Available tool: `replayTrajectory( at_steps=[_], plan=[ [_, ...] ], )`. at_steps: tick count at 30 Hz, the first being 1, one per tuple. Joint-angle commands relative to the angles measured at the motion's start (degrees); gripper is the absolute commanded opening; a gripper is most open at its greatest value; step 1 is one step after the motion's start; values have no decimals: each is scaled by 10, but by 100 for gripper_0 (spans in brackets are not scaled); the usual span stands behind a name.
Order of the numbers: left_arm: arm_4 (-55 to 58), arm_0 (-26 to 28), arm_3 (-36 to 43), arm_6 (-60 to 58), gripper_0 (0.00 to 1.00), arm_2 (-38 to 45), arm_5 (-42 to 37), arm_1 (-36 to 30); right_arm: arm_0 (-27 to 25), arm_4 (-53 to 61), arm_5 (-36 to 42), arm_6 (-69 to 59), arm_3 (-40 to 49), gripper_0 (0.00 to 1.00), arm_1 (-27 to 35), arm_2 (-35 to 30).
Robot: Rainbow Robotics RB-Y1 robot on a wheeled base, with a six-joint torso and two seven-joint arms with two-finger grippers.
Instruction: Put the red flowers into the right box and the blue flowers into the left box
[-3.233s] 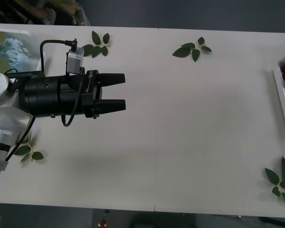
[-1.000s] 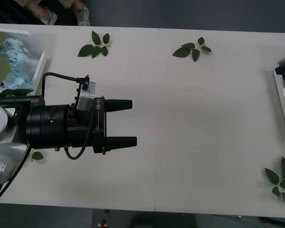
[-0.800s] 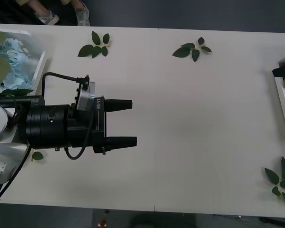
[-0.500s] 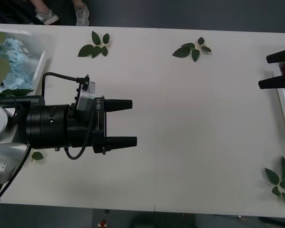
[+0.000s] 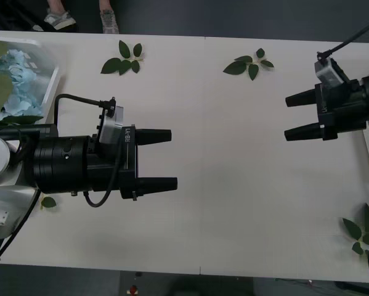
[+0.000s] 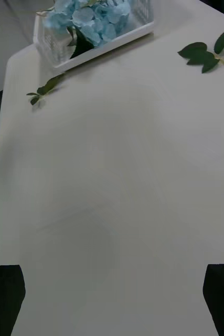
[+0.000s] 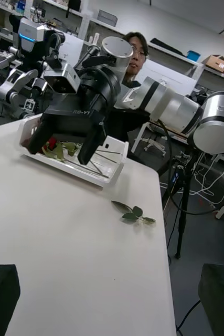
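Facing across the worktop [image 5: 233,185]: left hand [image 5: 166,159] and right hand [image 5: 295,115], both spread, empty; blue flowers [image 5: 15,77] in left box [image 5: 52,80].

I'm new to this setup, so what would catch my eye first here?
Two open black grippers face each other over the white table: the left gripper at the left, the right gripper at the right edge. Blue flowers fill the left box at the far-left corner.

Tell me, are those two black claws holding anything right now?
No. The left tool and the right tool are both open over bare table, with nothing between their fingers.
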State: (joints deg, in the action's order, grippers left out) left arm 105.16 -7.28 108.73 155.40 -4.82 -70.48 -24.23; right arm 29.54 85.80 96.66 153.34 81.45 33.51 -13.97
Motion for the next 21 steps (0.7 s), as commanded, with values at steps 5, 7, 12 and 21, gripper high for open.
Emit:
replayTrajectory(
  at_steps=[5,7,12,21],
  plan=[
    [2,-2,19,-4,100,12,1,5,33,31,4,17,22,100,-24,64],
    [2,-2,19,-4,100,12,1,5,39,49,4,17,22,100,-20,89],
    [2,-2,19,-4,100,12,1,5,39,87,4,17,22,100,-3,129],
    [2,-2,19,-4,100,12,1,5,39,124,-31,17,22,100,39,183]
  ],
)
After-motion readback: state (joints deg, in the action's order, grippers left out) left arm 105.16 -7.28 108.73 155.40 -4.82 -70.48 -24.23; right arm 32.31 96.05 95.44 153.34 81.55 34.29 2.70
